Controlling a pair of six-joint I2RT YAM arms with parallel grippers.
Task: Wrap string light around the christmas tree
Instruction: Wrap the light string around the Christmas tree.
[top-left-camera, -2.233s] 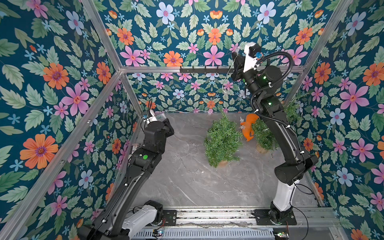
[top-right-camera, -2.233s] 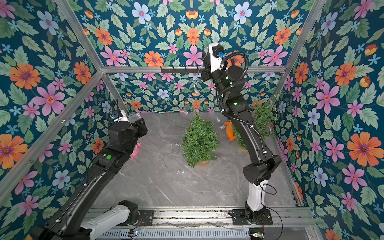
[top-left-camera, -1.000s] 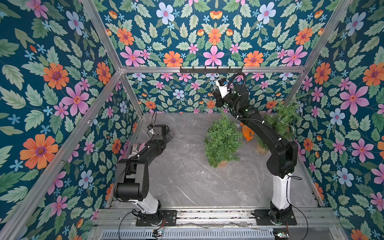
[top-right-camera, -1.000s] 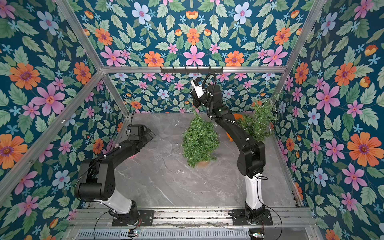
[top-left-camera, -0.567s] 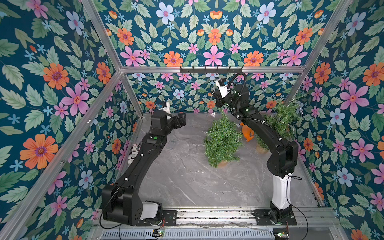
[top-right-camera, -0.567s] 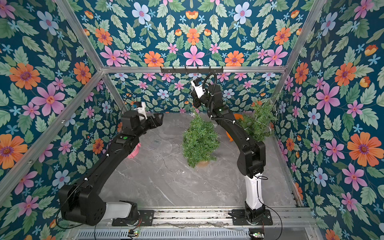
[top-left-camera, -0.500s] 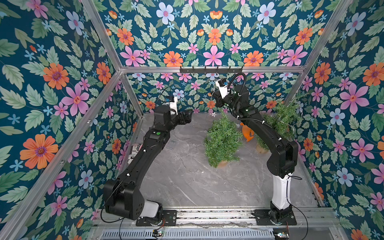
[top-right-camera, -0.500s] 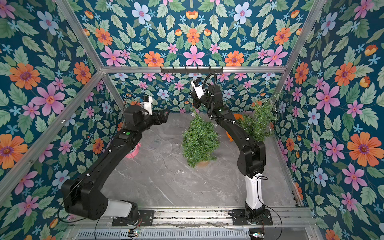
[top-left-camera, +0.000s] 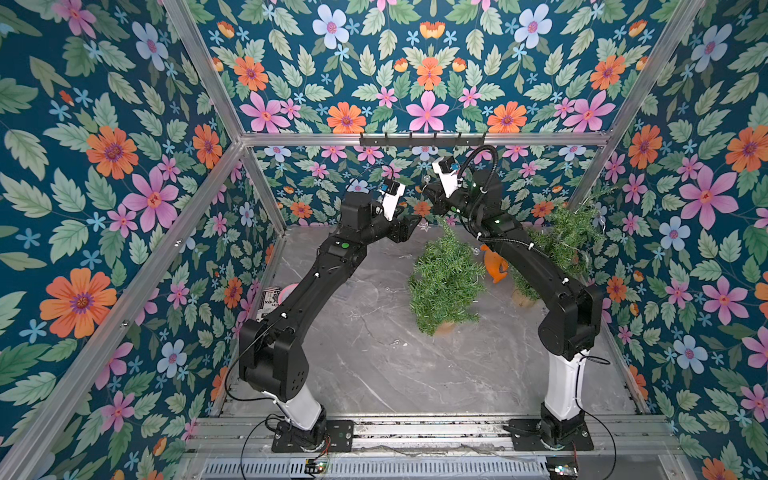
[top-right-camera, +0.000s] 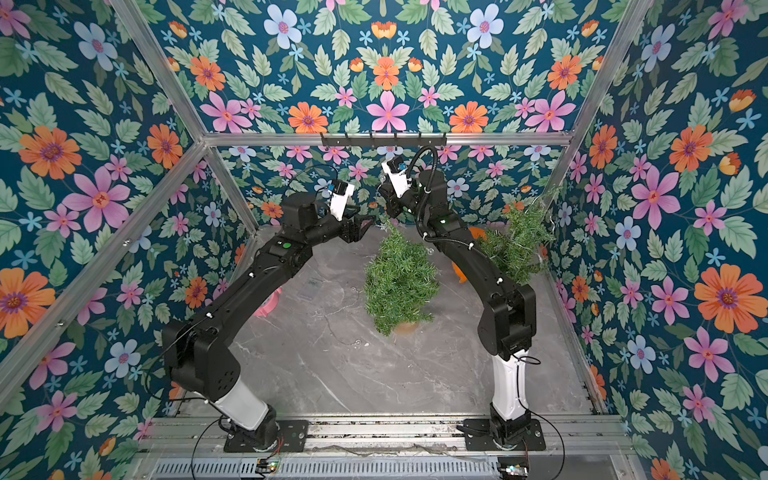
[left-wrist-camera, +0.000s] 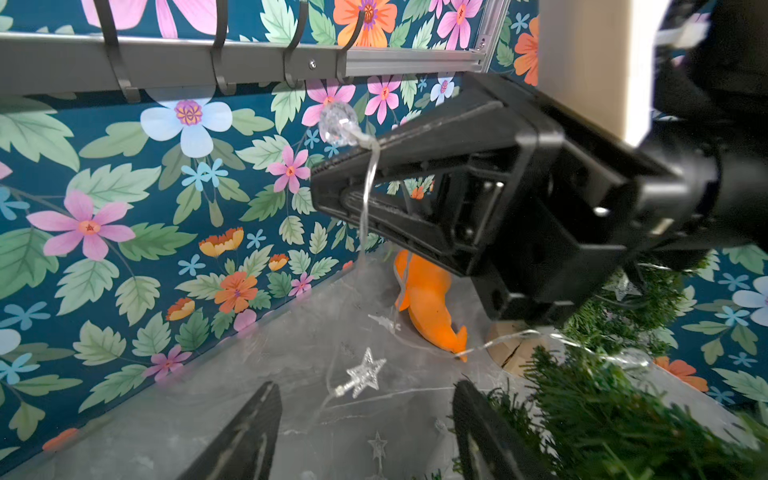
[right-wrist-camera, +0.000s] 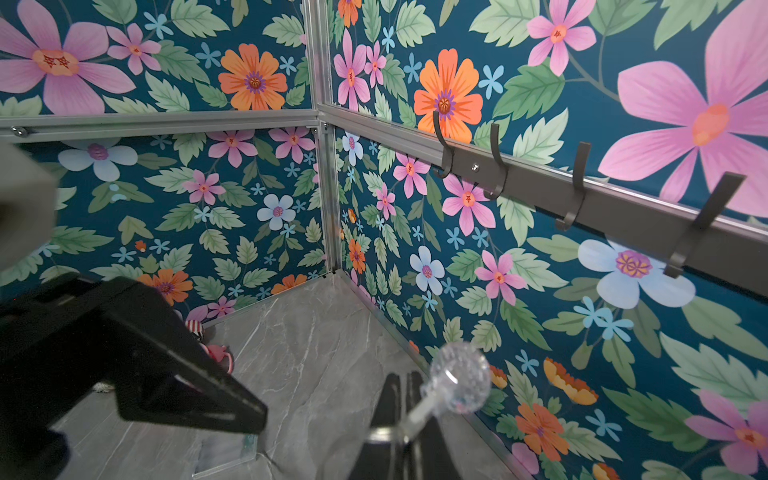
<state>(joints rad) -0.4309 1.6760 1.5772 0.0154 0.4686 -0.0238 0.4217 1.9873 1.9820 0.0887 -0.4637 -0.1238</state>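
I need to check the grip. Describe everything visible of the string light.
The string light is a thin clear wire. Its faceted clear ball sticks out just past the right gripper, whose shut jaws pinch the wire right behind it. From there the wire hangs down to a silvery star, then trails toward the christmas tree branches.

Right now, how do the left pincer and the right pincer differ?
The left pincer has its jaws apart and holds nothing; the right pincer is shut on the string light, next to a clear ball bulb. In both top views the right pincer appears raised a little above the left pincer. Both hover by the top of the Christmas tree.
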